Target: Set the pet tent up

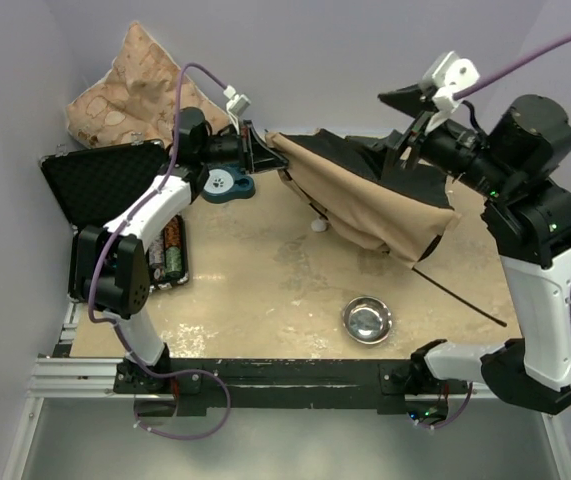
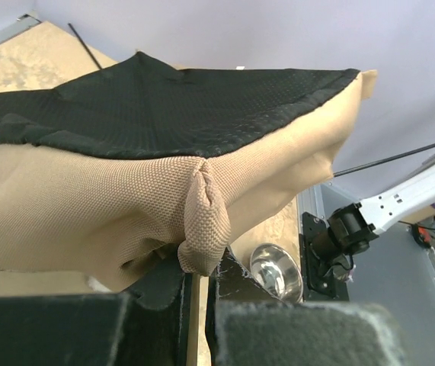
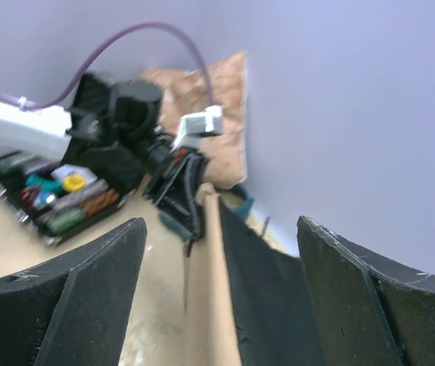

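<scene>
Between the fingertips of the left gripper (image 2: 200,278): a puckered tan corner of the pet tent (image 1: 375,205), pinched tight, jaws all but closed on the cloth. Spreading away from that grip toward the right gripper (image 3: 221,229), held up off the table (image 1: 265,290), black lining uppermost, tan cloth sagging beneath.

Over at the right gripper: spread wide, gripping nothing. Well above the tent, tan hem and black lining below the gap, seemingly clear of both fingers.

Hanging under the cloth, nearer the left gripper than the right: a small white pom-pom (image 1: 317,226), at or just above the tabletop. Slanting out from under the tent below the right gripper, toward that arm's base: one thin dark pole (image 1: 465,295). Farther toward the bases, between the two grippers: a small metal bowl (image 1: 367,319).

Just beneath the left gripper: a teal disc (image 1: 227,185). Behind its wrist: an open black case (image 1: 105,170) with small items. Beyond, in the corner: a patterned tan pillow (image 1: 130,85).
</scene>
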`<state>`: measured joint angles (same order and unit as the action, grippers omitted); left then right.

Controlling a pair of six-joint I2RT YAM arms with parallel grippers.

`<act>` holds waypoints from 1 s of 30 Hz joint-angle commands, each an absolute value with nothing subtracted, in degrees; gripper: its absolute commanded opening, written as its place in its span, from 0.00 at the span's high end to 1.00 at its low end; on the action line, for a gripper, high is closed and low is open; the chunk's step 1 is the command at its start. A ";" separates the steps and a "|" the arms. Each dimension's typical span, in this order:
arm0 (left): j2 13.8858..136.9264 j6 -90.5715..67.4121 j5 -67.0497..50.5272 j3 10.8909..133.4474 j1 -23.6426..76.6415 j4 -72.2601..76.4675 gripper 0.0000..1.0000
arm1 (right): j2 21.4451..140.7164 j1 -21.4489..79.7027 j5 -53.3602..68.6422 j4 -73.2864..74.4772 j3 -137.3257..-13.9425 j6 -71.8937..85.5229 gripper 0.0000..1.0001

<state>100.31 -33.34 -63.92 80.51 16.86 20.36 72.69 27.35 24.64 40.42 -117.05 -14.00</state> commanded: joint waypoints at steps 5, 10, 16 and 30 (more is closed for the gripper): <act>104.67 -23.93 -65.30 88.59 11.34 9.25 1.00 | 71.63 21.89 5.38 29.46 -125.59 -6.69 0.16; 105.03 -16.88 -65.74 89.83 10.20 2.20 1.00 | 72.86 16.45 -5.42 26.63 -127.18 -2.91 0.11; 104.59 -13.54 -66.62 88.51 8.35 0.09 1.00 | 73.21 7.40 -11.52 30.74 -114.11 2.00 0.09; 103.80 2.00 -64.95 88.51 7.30 -16.08 1.00 | 89.11 -18.02 14.23 28.22 -94.67 5.89 0.07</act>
<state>104.66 -5.91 -66.26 87.55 8.23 -10.79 91.57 -17.17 6.24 33.32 -98.63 5.23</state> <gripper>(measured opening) 0.065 0.932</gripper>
